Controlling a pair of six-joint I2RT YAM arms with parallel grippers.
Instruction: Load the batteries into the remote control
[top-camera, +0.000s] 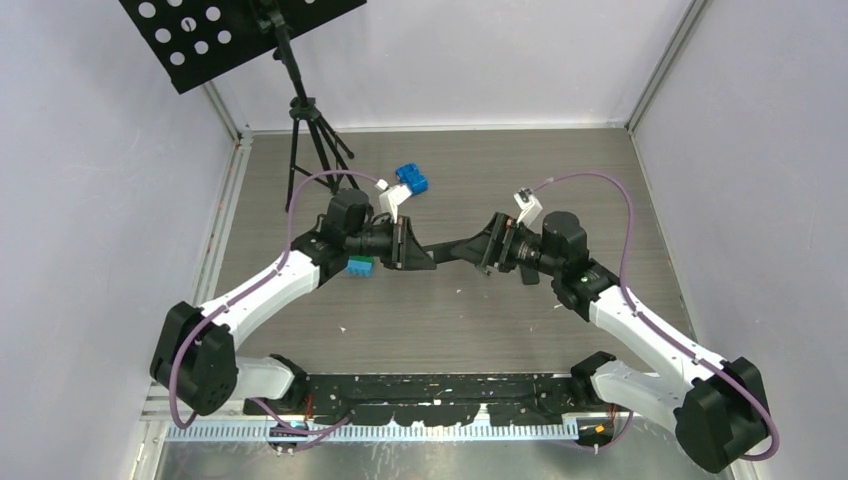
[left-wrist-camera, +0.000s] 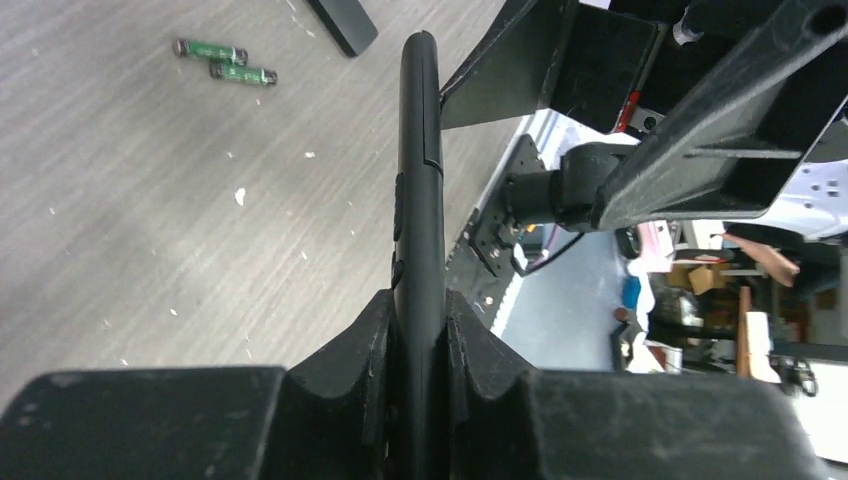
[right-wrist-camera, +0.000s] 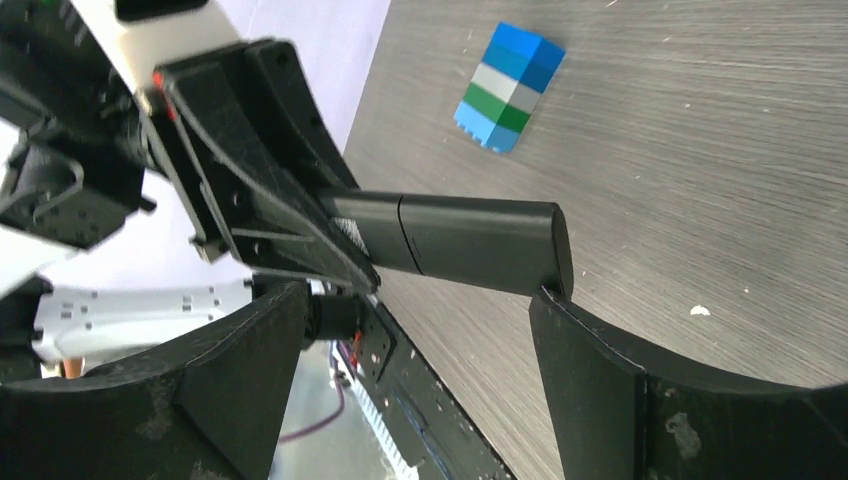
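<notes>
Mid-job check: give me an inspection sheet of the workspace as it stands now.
Surface: grey wood-grain table, scattered white specks.
Job's things: remote control held above the table between the arms; two green batteries lying side by side on the table.
Clutter: blue, grey and green block stack; small black piece near the batteries.
Grippers: left gripper shut on the remote control; right gripper open, straddling its free end.
Cables: purple cable arching over each arm.
Surroundings: tripod with perforated black plate, back left; pale walls.

Slim matte-black rectangular remote control (top-camera: 452, 250) hangs level above the desk's (top-camera: 500, 160) middle; two thin dark-green cylindrical batteries (left-wrist-camera: 210, 49) lie flat, staggered just beside each other
</notes>
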